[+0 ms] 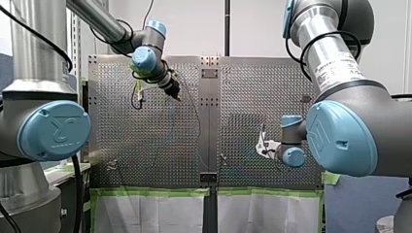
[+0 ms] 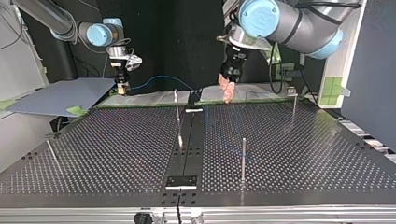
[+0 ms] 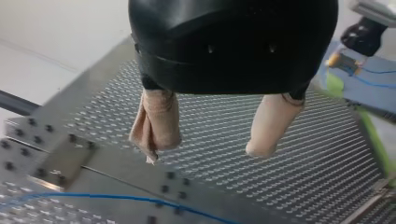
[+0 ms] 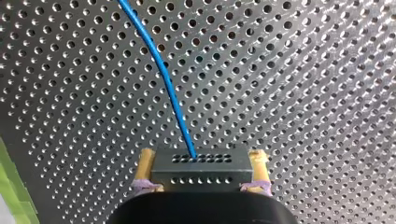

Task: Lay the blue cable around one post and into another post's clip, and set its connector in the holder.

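Right wrist view: right jaws clamped on connector [image 4: 201,169], blue cable [image 4: 163,79] trailing ahead. Left jaws apart, empty. Risk: cable snags a post [image 2: 243,156], twisting connector.

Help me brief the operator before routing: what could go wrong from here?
1. My right gripper pinches the connector only at its ends; a tug on the blue cable may twist it.
2. My left gripper is open and empty; the unguided cable could snag a post.
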Available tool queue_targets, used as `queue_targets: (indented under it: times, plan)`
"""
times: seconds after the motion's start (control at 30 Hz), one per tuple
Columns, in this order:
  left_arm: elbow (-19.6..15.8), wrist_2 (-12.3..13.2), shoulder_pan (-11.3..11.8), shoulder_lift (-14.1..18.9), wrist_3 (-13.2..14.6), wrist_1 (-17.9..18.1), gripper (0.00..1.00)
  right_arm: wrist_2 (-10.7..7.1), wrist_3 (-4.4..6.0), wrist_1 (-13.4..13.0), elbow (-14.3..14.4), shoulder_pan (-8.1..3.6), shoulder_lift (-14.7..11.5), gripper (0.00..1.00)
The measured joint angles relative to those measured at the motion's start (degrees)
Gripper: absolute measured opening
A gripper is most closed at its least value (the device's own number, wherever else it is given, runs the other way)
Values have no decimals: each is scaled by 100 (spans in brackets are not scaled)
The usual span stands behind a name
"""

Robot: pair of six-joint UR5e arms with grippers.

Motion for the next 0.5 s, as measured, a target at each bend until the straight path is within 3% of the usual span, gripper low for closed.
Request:
queue_targets:
  times: [0.27,0.5]
  plan:
    - [-482,-482,-482,-483,-273,485,100,27,-120,98,1,12,-15,0]
    - [-865,-690,-905,-905,-407,904,100,88,-77,66,0,17,-16,0]
